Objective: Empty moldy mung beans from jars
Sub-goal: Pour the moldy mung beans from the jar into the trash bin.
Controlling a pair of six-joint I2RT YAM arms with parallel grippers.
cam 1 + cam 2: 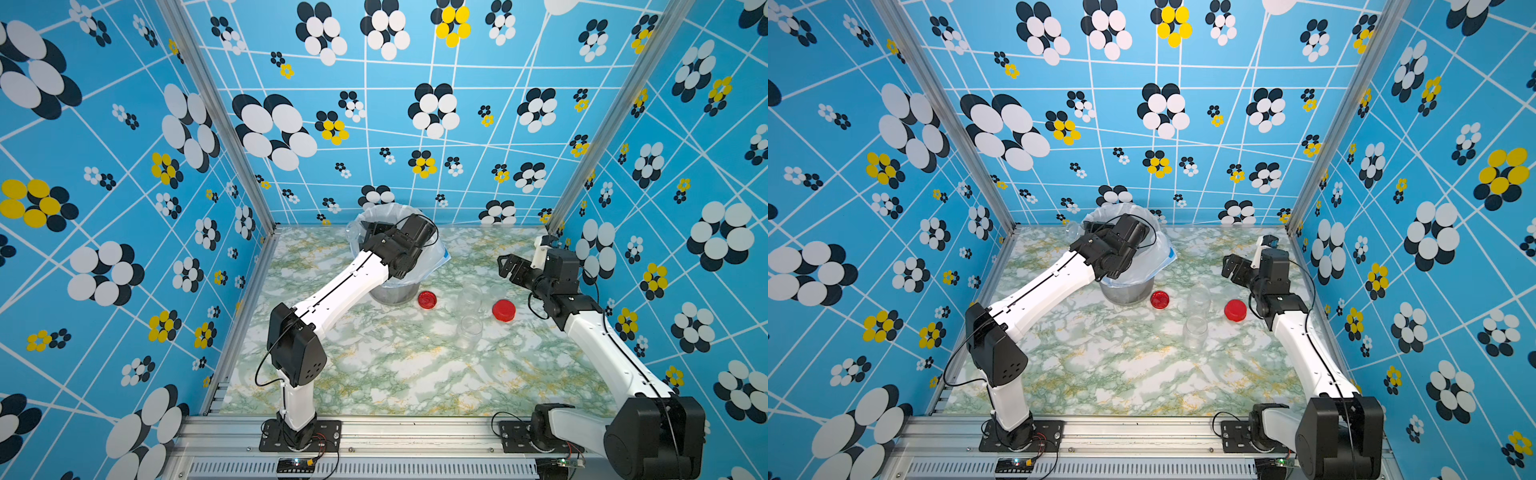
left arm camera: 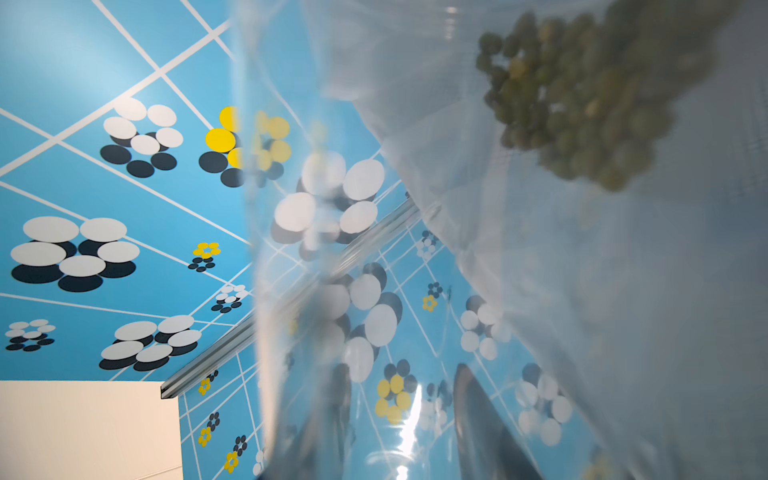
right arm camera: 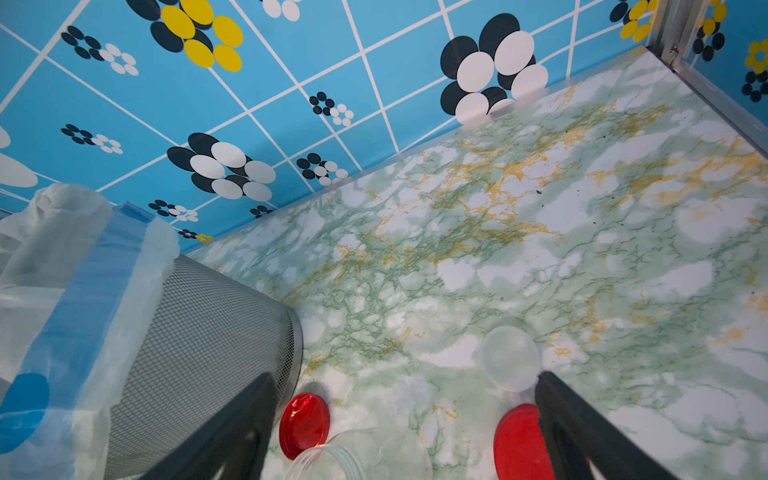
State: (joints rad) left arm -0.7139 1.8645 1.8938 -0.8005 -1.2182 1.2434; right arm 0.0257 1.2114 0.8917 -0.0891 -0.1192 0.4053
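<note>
**A:** How far along is the emptying?

**B:** Nearly done, I judge. A far clear cylindrical jar (image 1: 470,296) and a near clear cylindrical jar (image 1: 469,330) stand empty and lidless on the green marble surface (image 1: 395,374).

**A:** Anything left?

**B:** The left hand (image 1: 372,229) pinches a third clear jar (image 1: 352,231), tipped at the rim of the bag-lined mesh bucket (image 1: 392,294). Olive mung beans (image 2: 582,91) show against the liner. The right hand (image 1: 503,266) hangs spread and empty.

A robot test cell in a lab.
Aluminium frame posts (image 1: 216,112) hold printed blue flower-pattern wall panels (image 1: 374,104) around a marble-look tabletop (image 1: 395,374). Two robot arms (image 1: 332,286) stand on black base plates (image 1: 328,436) bolted to an aluminium rail (image 1: 395,428) at its front edge.
</note>
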